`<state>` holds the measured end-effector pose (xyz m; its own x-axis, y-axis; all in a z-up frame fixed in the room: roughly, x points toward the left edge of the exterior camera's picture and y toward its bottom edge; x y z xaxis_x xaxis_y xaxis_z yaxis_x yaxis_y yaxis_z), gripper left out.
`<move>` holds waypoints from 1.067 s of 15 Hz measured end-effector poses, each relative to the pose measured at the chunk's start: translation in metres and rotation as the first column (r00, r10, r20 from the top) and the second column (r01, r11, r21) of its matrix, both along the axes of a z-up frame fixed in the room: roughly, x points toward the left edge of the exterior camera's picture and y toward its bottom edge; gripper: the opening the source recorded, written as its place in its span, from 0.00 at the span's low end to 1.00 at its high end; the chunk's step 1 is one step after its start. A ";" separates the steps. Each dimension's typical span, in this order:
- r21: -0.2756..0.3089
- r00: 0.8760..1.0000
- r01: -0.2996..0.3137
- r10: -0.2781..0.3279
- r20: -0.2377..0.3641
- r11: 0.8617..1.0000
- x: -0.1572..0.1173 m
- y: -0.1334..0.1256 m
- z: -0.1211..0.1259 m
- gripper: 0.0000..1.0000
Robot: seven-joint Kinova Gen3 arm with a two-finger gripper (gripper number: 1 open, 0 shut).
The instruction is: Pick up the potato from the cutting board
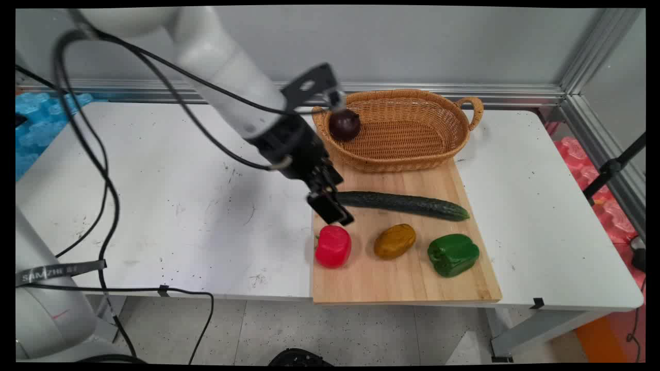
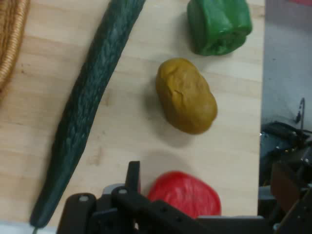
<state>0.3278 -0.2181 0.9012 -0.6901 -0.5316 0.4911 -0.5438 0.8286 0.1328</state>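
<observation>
**Hand low over red pepper, board's edge**

Gripper hovers just above the red pepper, tilted down over the wooden board. It is fully open; it carries nothing that I can see.

From my hand, left to right:
- Wicker basket at far left, with a dark round vegetable inside.
- Cucumber lies lengthwise just beside me.
- Brown potato sits ahead, beyond the red pepper.
- Green pepper is farthest ahead.

All four lie apart on the board, none in the basket.

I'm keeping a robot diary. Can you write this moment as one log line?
end effector: above red pepper | cucumber, potato, green pepper: on board | onion: in basket
</observation>
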 end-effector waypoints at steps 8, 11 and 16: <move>0.034 0.993 -0.097 0.094 0.076 0.995 -0.074 -0.021 -0.046 1.00; 0.046 0.987 -0.125 0.119 0.113 0.991 -0.094 -0.026 -0.063 1.00; 0.061 0.977 -0.153 0.141 0.161 0.986 -0.115 -0.031 -0.086 1.00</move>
<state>0.2125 -0.2493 0.8152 -0.6669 -0.6631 0.3398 -0.6776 0.7295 0.0937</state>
